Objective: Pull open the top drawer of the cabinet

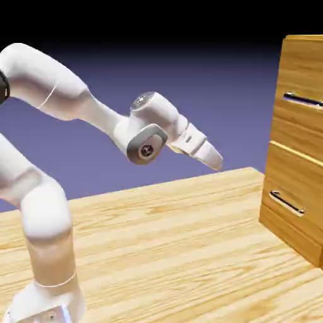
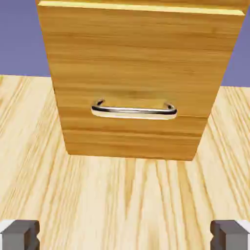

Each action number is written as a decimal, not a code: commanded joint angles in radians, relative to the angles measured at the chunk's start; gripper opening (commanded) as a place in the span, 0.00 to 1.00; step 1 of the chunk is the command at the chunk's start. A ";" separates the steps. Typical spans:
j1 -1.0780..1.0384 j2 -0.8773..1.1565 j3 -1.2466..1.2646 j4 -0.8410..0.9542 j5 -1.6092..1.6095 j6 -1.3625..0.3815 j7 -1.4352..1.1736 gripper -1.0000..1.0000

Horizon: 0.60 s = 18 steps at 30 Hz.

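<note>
The cabinet (image 1: 296, 164) stands at the right edge of the exterior view, tall and light-brown. Its top drawer (image 1: 301, 82) is flush with the front and carries a silver bar handle (image 1: 303, 99). My gripper (image 1: 214, 161) hangs in the air well left of the cabinet, below the top handle's height and pointing down toward it. In the hand view the two grey fingertips (image 2: 19, 234) sit far apart at the bottom corners with nothing between them, so the gripper (image 2: 125, 237) is open. That view faces the lower drawer (image 2: 132, 88) and its handle (image 2: 134, 111).
The wooden tabletop (image 1: 164, 240) stretches under the arm up to the cabinet's foot. The lower drawer's handle (image 1: 287, 203) sticks out a little from the cabinet front. The white arm rises from the lower left.
</note>
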 commanded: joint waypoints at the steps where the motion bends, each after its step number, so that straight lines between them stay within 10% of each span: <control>1: -0.033 0.005 0.031 0.017 0.044 -0.002 0.031 0.50; 18: -0.589 0.084 0.565 0.309 0.783 -0.039 0.561 0.50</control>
